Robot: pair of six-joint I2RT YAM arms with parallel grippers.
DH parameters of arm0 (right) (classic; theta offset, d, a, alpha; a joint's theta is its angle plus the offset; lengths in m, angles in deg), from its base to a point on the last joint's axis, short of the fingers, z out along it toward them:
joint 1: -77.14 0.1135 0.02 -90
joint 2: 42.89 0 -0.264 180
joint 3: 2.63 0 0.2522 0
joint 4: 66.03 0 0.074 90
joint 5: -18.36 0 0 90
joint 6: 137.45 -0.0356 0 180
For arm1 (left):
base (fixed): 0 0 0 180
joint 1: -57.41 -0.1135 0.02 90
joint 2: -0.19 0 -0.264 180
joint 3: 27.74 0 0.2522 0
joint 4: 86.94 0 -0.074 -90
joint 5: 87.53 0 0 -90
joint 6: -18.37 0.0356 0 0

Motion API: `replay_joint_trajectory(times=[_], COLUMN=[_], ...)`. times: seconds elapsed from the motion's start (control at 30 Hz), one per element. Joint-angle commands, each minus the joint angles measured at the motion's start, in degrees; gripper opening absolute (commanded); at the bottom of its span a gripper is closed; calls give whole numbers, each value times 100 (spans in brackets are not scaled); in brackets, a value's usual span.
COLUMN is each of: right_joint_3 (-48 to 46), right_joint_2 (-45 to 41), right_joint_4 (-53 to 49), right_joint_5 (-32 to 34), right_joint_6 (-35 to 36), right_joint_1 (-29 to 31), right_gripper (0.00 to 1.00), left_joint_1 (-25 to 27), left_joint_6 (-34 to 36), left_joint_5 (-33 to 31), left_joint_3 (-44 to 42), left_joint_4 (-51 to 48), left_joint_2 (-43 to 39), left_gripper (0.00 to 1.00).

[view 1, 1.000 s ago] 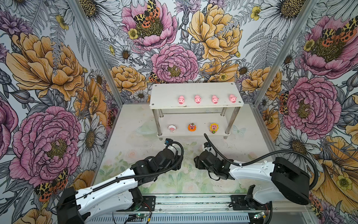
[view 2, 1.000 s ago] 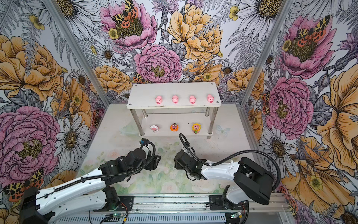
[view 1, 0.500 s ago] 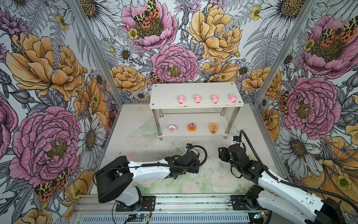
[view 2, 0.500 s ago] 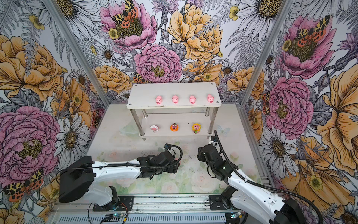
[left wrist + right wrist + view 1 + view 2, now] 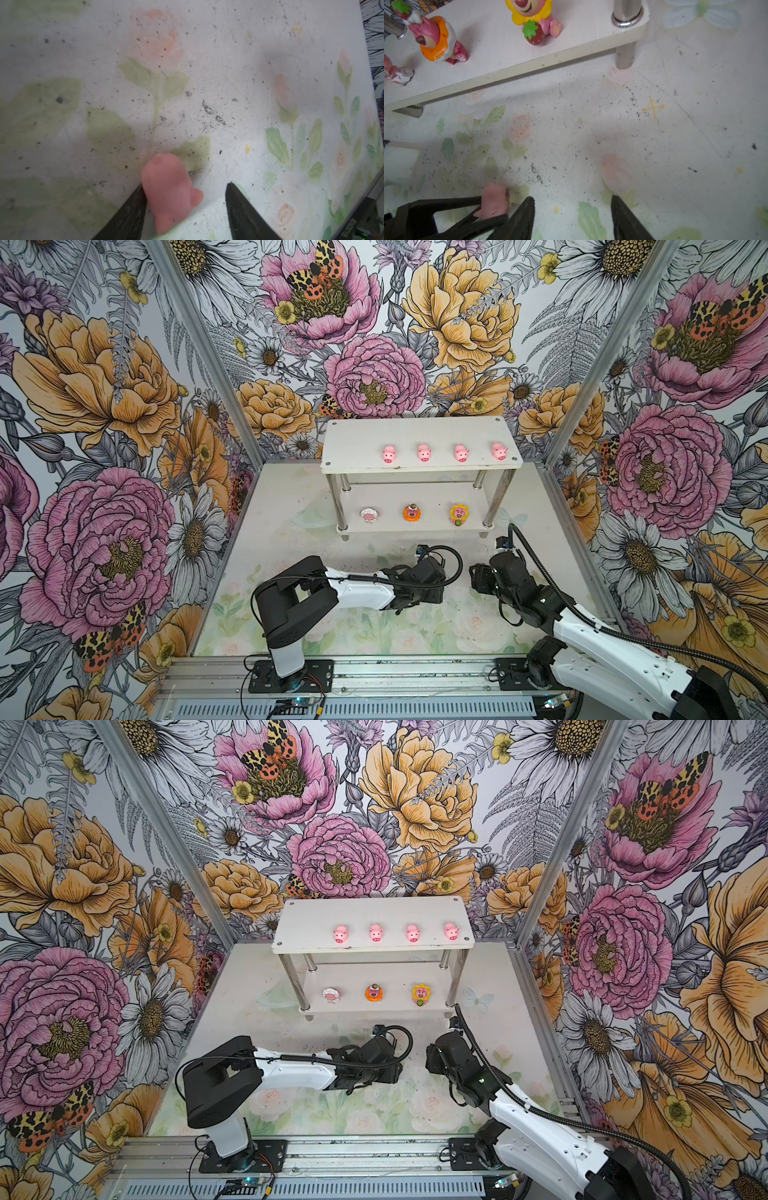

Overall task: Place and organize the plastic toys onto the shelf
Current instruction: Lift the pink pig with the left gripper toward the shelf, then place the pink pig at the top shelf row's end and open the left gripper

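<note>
A plain pink pig (image 5: 166,191) lies on the table between the fingers of my left gripper (image 5: 186,186). It touches one finger (image 5: 133,207), and a gap shows to the other, so the gripper is open. The right wrist view shows the same pig (image 5: 494,200) just beside my right gripper (image 5: 572,197), which stands open and empty over the table. In both top views the pig is hidden under the left gripper (image 5: 432,585). The shelf (image 5: 357,439) stands at the back with several pink pigs (image 5: 424,452) in a row on top. The lower tier carries the white-rimmed (image 5: 369,515), orange-rimmed (image 5: 412,512) and yellow-rimmed (image 5: 458,514) toys.
The shelf's front right leg (image 5: 625,56) and lower board edge (image 5: 508,66) lie just beyond the right gripper (image 5: 478,576). Flower-printed walls (image 5: 208,364) close in the table on three sides. A metal rail (image 5: 374,672) runs along the front edge. Faint printed roses (image 5: 155,33) mark the table.
My left arm has swung towards the middle and right, and its fingers have drawn in around the pig. My right gripper has moved right and a little back.
</note>
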Motion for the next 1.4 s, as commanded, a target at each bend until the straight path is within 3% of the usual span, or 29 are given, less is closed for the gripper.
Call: replay_joint_trajectory(times=[0.0,0.2,0.43,0.53,0.67,0.83,1.03,1.27,1.37], right_joint_3=[-102,-230,-296,-316,-278,-256,-272,-360,-411], right_joint_2=[-143,-334,-401,-394,-280,-63,123,-40,-129], right_joint_4=[-5,0,0,8,68,224,399,392,391], right_joint_5=[-54,-99,-185,-234,-329,-432,-671,-729,-751], right_joint_6=[167,219,276,280,332,386,399,337,292], right_joint_1=[-50,-167,-275,-306,-324,-349,-360,-355,-363], right_gripper=[60,60,60,60,59,58,56,54,54], left_joint_1=[-99,-161,-231,-230,-232,-432,-1488,-2632,-3144], left_joint_6=[10,186,273,434,627,929,1911,3047,3311], left_joint_5=[215,79,174,-55,-851,-1676,-1816,-1348,-874], left_joint_3=[126,338,297,243,287,965,2540,4326,4843], left_joint_4=[-113,-495,-839,-1349,-2509,-4177,-5520,-5734,-5744], left_joint_2=[179,178,-98,-805,-2018,-3529,-3923,-3191,-2790], left_gripper=[51,34,23,24,25,26,26,26,26])
